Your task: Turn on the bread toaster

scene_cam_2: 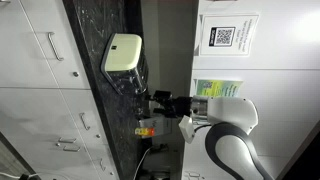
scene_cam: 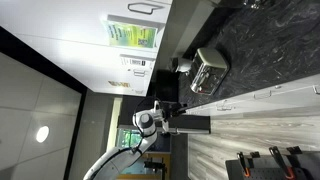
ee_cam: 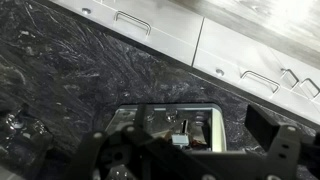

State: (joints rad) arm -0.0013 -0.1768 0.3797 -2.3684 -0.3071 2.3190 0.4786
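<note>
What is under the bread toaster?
The bread toaster stands on the dark marbled countertop. Its underside and the patch of counter below it are hidden by its own body; in the wrist view the gripper also covers its near edge.

1 bread toaster (scene_cam: 209,70). 1 gripper (scene_cam_2: 148,98). 1 small dark round object (scene_cam: 182,65) beside the toaster. 2 wall sheets: 1 QR-coded (scene_cam_2: 226,35), 1 green (scene_cam_2: 216,90). 4 cabinet handles (ee_cam: 132,20) in wrist view.

Cream-and-chrome bread toaster (scene_cam: 212,65), dark slots (ee_cam: 190,130). Black countertop (ee_cam: 80,70) with grey-white marbled veining. White cabinet drawers (ee_cam: 255,45), silvery handles (ee_cam: 133,20). White arm (scene_cam_2: 232,120). Green-and-white printed sheet (scene_cam_2: 218,90) on the white wall (scene_cam_2: 275,75).
</note>
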